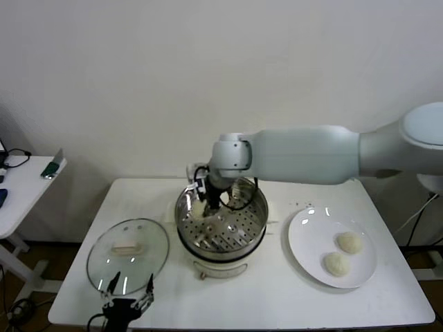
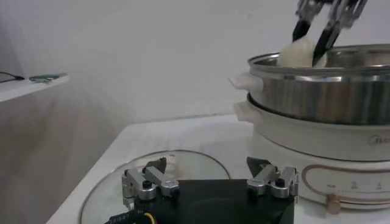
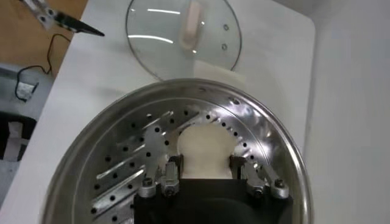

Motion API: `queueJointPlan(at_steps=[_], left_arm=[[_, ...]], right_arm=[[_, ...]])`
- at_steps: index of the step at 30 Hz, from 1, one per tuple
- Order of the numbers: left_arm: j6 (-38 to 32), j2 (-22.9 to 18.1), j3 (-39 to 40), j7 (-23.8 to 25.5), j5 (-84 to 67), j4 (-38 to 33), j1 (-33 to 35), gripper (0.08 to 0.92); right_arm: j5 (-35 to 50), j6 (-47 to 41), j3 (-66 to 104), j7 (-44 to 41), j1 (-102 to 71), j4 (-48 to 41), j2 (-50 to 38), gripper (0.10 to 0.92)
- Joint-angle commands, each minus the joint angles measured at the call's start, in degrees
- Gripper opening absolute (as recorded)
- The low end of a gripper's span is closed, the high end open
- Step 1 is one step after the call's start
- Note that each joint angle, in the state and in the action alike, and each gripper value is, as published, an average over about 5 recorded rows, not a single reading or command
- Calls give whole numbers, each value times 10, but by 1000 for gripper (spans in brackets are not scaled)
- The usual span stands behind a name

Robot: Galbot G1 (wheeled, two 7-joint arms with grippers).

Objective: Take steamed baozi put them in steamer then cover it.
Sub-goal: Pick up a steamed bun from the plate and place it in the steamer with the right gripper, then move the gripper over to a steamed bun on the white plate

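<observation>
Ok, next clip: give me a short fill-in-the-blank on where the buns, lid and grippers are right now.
1. The right gripper holds a baozi inside the ____.
2. The number of baozi still on the white plate is ____.
3. The glass cover lies flat on the table, to the steamer's ____ in the head view.
4. The left gripper hovers with its fingers ____.

Missing words: steamer; two; left; open

The right gripper [image 1: 208, 196] and its arm hide part of the steamer [image 1: 257, 207] rim in the head view, and the baozi [image 3: 205, 151] between its fingers is half covered in the right wrist view. The left gripper [image 1: 127, 294] is cut by the lower edge – its body is partly unseen (the fingers show). The cover [image 2: 106, 189] runs off the left wrist view.
</observation>
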Motion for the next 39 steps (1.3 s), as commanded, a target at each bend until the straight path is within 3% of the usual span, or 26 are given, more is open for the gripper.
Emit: queueJointPlan(at_steps=[1, 9, 15, 19, 31, 39], left_arm=[[0, 0, 0, 0, -1, 1, 0, 823], [0, 0, 1, 0, -1, 2, -1, 823], [2, 1, 3, 2, 0, 1, -2, 823], [3, 1, 3, 2, 1, -1, -2, 823], [4, 6, 11, 3, 4, 0, 0, 823], [7, 5, 15, 5, 5, 2, -4, 823]], right_arm=[[-19, -11, 6, 17, -51, -59, 43, 535], [-13, -15, 1, 16, -49, -50, 39, 579], [0, -12, 3, 11, -39, -33, 22, 747], [-4, 6, -7, -19, 3, -7, -15, 816], [-26, 164, -161, -202, 236, 115, -289, 823], [-173, 202, -275, -214, 238, 168, -475, 823]])
